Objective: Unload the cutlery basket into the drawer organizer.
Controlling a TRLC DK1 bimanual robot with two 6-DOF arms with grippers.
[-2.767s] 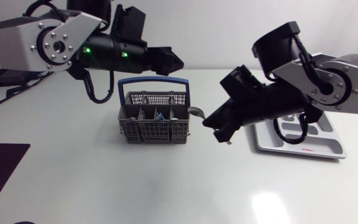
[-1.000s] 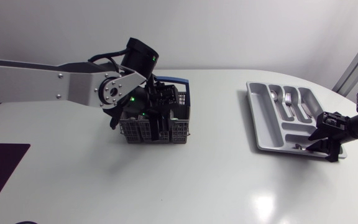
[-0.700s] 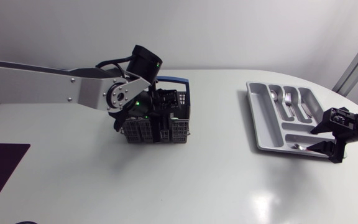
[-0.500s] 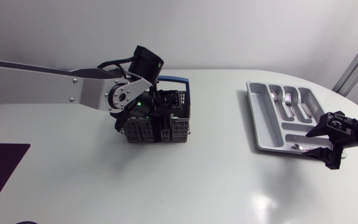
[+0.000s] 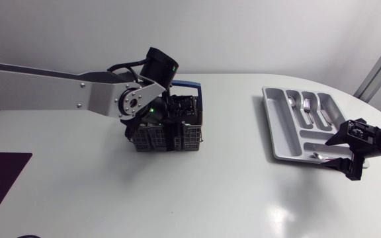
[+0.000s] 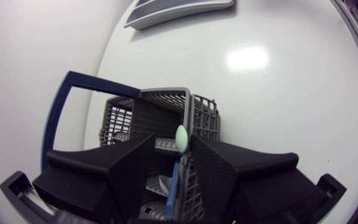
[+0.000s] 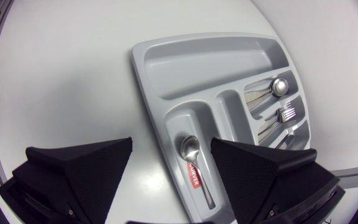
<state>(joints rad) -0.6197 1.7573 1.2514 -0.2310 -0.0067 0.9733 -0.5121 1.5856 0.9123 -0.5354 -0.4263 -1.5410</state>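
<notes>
The left gripper sits spread in the grey lattice basket, a slim blue handle in its gap. The right gripper gapes over a shiny spoon in the grey tray.

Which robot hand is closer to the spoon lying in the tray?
Right. The right gripper hangs open just above the spoon in the drawer organizer. The left gripper is far away, dipped into the cutlery basket.

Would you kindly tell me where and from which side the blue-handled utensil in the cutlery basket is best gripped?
Probably the upper handle, just under its pale green tip, from straight above. The blue-handled utensil stands nearly upright in the basket, so only that end clears the walls; the open left gripper straddles it.
</notes>
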